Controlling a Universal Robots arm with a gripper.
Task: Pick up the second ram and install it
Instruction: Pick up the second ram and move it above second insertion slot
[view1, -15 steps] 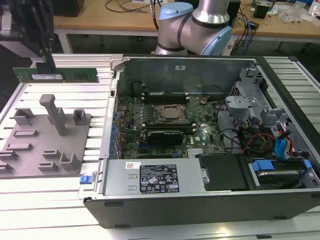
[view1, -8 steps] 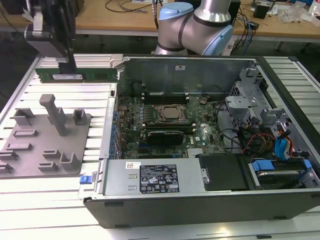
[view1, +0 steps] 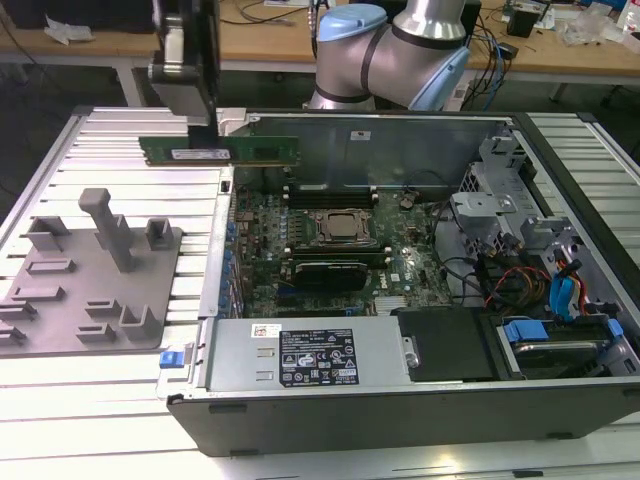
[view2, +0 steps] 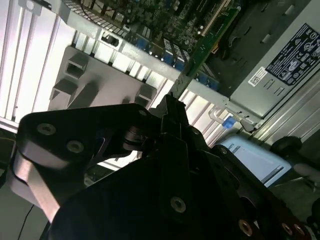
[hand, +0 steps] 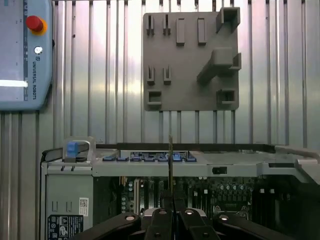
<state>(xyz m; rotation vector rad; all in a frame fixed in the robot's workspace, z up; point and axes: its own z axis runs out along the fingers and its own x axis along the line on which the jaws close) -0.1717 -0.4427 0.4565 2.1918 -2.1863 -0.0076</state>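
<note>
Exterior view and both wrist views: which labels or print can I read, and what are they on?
Nothing here is legible enough to quote.
White sticker on the second ram: print too small to read.
Black label on the power supply: too small to read.
White sticker on the case wall: too small to read.
Pendant: maker's mark only, not quoted.

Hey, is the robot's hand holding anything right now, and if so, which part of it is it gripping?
Yes. The hand holds the second ram by its upper long edge, slightly toward the exterior view's left of the stick's middle.
</note>
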